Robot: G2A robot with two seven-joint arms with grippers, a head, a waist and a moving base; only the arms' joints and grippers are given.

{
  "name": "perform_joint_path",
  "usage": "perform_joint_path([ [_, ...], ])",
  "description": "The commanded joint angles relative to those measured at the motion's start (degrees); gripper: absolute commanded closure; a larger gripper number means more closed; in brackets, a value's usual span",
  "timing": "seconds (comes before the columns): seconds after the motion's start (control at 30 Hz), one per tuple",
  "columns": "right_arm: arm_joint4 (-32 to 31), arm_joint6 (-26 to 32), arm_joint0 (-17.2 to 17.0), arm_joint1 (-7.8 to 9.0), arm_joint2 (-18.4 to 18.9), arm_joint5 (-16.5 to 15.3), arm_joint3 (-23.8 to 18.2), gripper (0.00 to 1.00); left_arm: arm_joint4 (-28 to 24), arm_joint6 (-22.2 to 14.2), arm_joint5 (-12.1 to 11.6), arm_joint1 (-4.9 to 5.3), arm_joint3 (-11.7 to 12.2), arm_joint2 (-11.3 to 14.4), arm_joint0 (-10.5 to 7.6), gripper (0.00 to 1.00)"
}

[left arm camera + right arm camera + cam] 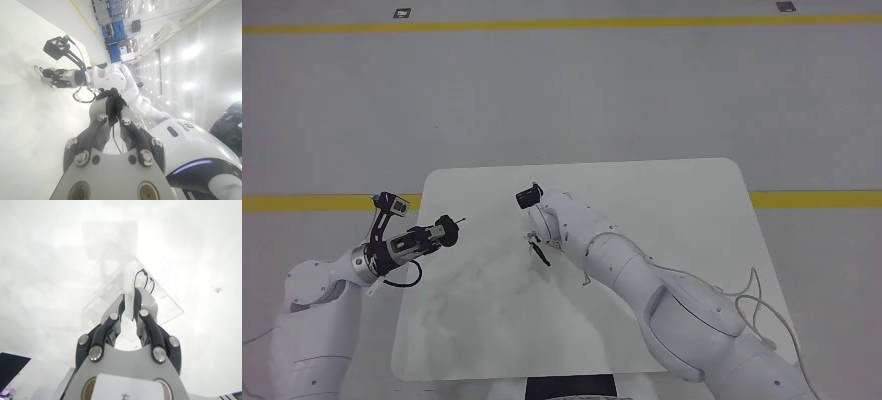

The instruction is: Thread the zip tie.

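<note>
Grey floor (562, 90) crossed by yellow lines (812, 199) surrounds a white rounded tabletop (662, 200). Over the tabletop's left edge is the left gripper (447, 231), aimed toward the middle. Its fingers (110, 106) are pressed together on a thin black strand (114, 132) that runs back between them toward the palm, and a short tip pokes out past the fingertips in the top view.

Further right, near the middle of the tabletop, the right gripper (129, 294) points down at a clear square acrylic plate (170, 308) lying flat on the surface. Its fingers stand apart with a plain gap between them, holding nothing. A black zip tie (136, 277) rises from the plate as a narrow upright loop just past the fingertips, with its small head at the top of the arc. One end comes down right beside one finger's dark pad; whether they touch cannot be told. The two grippers are well apart.
</note>
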Motion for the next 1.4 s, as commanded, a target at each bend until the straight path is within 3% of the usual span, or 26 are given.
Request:
perform_joint_path([
  [0.0,0.0,-0.2,0.1,-0.3,0.1,-0.3,0.8,0.87,0.0,0.0,0.0,0.0,0.0,0.0,0.0,1.0],
  [0.33,0.1,-0.9,0.8,-1.88,0.6,-1.6,4.4,0.91,0.0,0.0,0.0,0.0,0.0,0.0,0.0,1.0],
  [0.53,0.1,-1.2,1.4,-2.74,1.0,-1.8,6.3,1.0,0.0,0.0,0.0,0.0,0.0,0.0,0.0,1.0],
  [0.93,-1.1,-1.4,2.5,-3.76,1.6,-1.6,7.7,1.0,0.0,0.0,0.0,0.0,0.0,0.0,0.0,1.0],
  [0.97,-1.2,-1.4,2.5,-3.8,1.6,-1.7,7.8,0.98,0.0,0.0,0.0,0.0,0.0,0.0,0.0,1.0],
  [1.03,-1.4,-1.4,2.5,-3.88,1.7,-2.1,8.1,0.78,0.0,0.0,0.0,0.0,0.0,0.0,0.0,1.0],
  [1.1,-1.5,-1.6,2.4,-3.99,1.9,-2.4,8.6,0.71,0.0,0.0,0.0,0.0,0.0,0.0,0.0,1.0],
  [1.37,-1.6,-2.4,2.4,-4.45,2.5,-3.2,10.0,0.76,0.0,0.0,0.0,0.0,0.0,0.0,0.0,1.0],
])
